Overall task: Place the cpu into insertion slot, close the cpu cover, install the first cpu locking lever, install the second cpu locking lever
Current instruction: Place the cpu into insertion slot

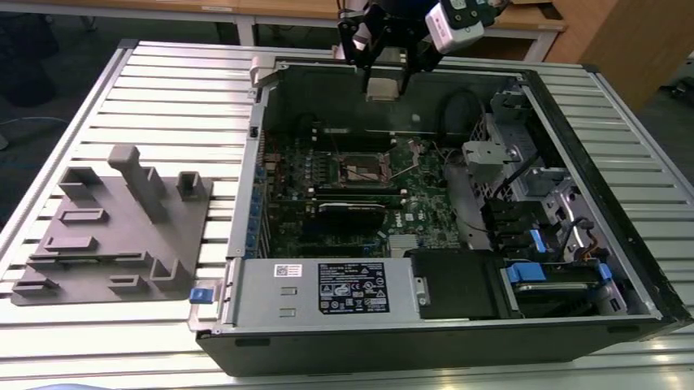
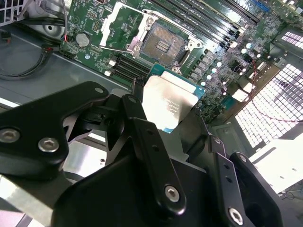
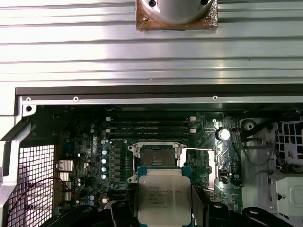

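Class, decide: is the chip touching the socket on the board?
Apart: the exterior view shows the gripper holding the chip well above the socket.

Bright, even light from overhead falls on the ribbed metal table, and its slats glare white in the exterior view and the first wrist view. The inside of the computer case lies in shade. The metal top of the chip shines pale in both wrist views.

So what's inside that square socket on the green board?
Nothing yet: the socket lies empty. In the first wrist view the cpu, held by the gripper, covers part of it.
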`<state>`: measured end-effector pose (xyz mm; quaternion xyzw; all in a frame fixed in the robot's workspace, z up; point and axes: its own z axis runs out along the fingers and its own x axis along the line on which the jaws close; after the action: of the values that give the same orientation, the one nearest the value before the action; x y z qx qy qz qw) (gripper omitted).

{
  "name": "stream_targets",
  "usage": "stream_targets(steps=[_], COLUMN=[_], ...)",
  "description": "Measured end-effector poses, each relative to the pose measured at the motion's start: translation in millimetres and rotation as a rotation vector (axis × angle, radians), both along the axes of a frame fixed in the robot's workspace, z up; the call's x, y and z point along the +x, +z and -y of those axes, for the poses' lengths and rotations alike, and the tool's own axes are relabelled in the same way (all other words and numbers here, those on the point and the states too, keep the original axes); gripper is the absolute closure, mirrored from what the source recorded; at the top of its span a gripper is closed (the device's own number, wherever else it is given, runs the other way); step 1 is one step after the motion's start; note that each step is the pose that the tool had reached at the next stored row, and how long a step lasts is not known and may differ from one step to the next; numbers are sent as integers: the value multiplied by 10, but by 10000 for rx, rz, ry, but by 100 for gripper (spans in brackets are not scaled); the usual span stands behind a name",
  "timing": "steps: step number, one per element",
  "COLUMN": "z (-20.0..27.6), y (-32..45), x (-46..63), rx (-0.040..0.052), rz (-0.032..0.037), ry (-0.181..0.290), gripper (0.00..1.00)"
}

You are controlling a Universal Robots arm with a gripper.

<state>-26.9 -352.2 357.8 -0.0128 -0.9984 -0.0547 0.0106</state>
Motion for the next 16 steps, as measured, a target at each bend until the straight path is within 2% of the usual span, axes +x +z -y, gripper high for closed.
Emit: stream_targets(steps=[4,9,12,16], z=[0,0,0,0], y=[0,-18,-61,-133], x=[-4,-88,-134,-142], rx=[-1,-9,-17,-18], rz=[-3,-2,1,1], ry=[0,-4,-7,-5], gripper=[46,46,46,46])
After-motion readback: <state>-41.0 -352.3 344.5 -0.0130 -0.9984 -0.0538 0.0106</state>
